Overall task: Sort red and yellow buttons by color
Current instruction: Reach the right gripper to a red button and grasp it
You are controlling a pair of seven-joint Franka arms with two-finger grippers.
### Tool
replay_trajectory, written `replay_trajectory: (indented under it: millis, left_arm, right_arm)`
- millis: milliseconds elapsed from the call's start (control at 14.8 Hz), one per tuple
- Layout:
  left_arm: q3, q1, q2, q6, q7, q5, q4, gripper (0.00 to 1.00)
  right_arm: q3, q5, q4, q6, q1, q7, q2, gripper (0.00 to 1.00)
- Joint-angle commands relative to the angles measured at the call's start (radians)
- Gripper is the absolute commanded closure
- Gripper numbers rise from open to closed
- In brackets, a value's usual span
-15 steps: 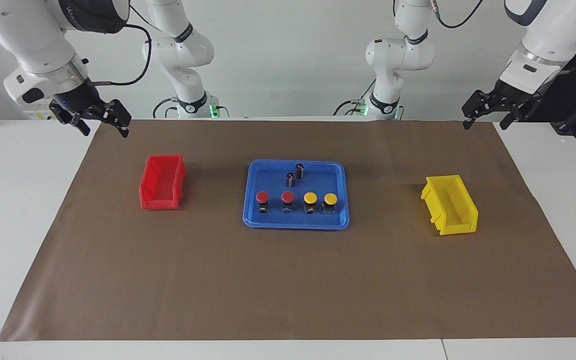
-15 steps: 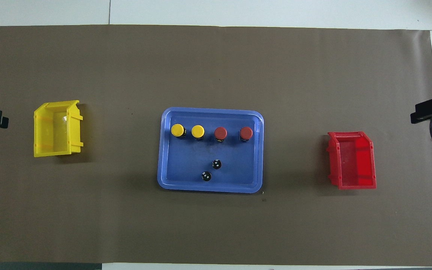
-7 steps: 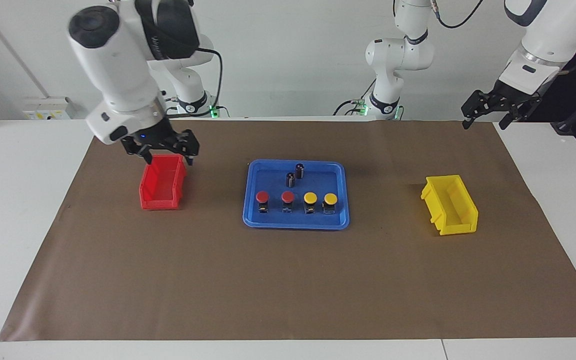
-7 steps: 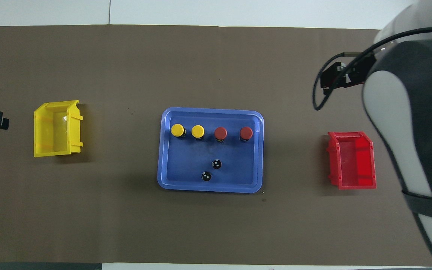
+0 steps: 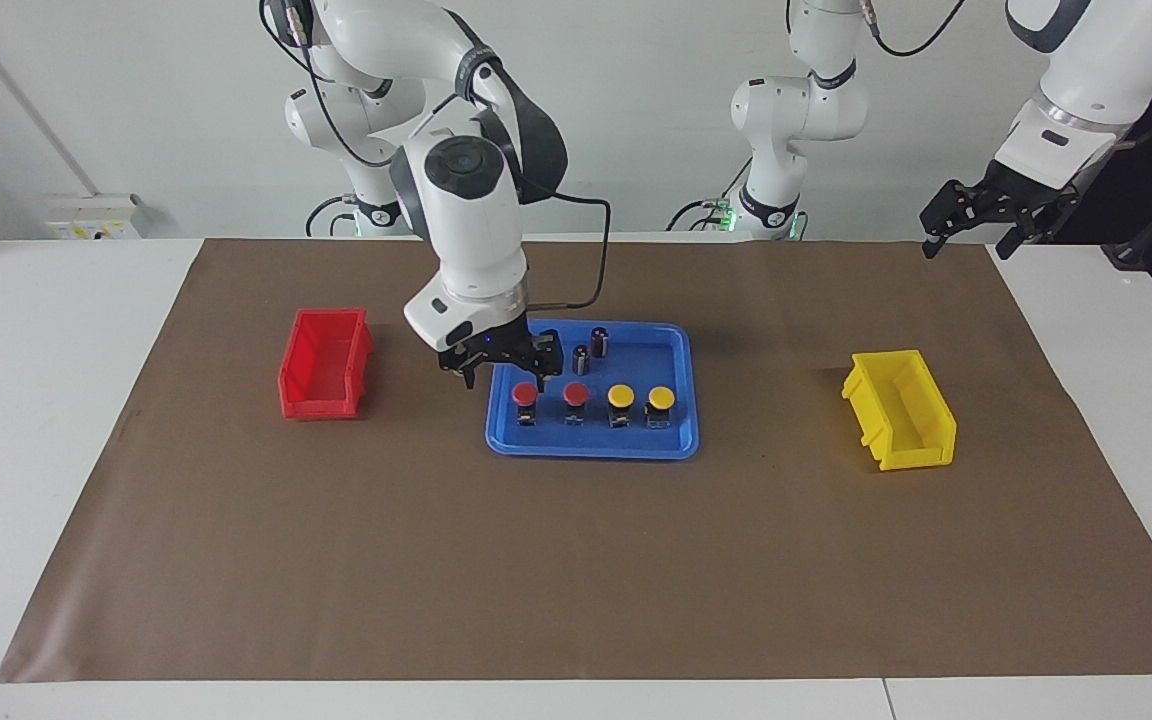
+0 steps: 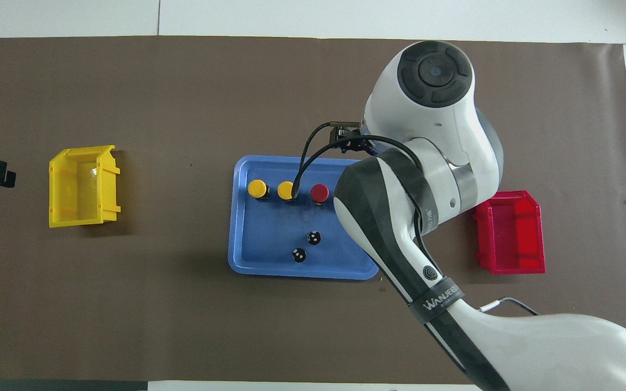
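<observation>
Four buttons (image 5: 592, 402) line the blue tray (image 5: 681, 440) edge farthest from the robots. Right end effector (image 5: 502, 372), fingers spread, hovers over the tray's corner above the end red button (image 5: 525, 394). Left end effector (image 5: 970, 231) waits spread, holding nothing, over the surface's edge.

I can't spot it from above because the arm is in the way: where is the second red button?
In the facing view it stands in the blue tray, the end red button of the row toward the right arm's end, beside the other red button, under the open right gripper.
</observation>
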Motion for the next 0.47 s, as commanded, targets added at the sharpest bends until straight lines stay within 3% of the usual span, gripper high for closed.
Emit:
replay_trajectory:
  millis: [0,406]
  left_arm:
    - [-0.001,-0.004,-0.021,0.001,-0.001,0.006,-0.018,0.00]
    - [0.001,0.007,-0.021,0.004,-0.010,0.009,-0.018,0.00]
  right_arm:
    - [-0.003,0.012,-0.136,0.102,0.004,0.014,-0.045,0.00]
    - [-0.001,0.012,-0.256,0.202,0.029,0.005,-0.050,0.07]
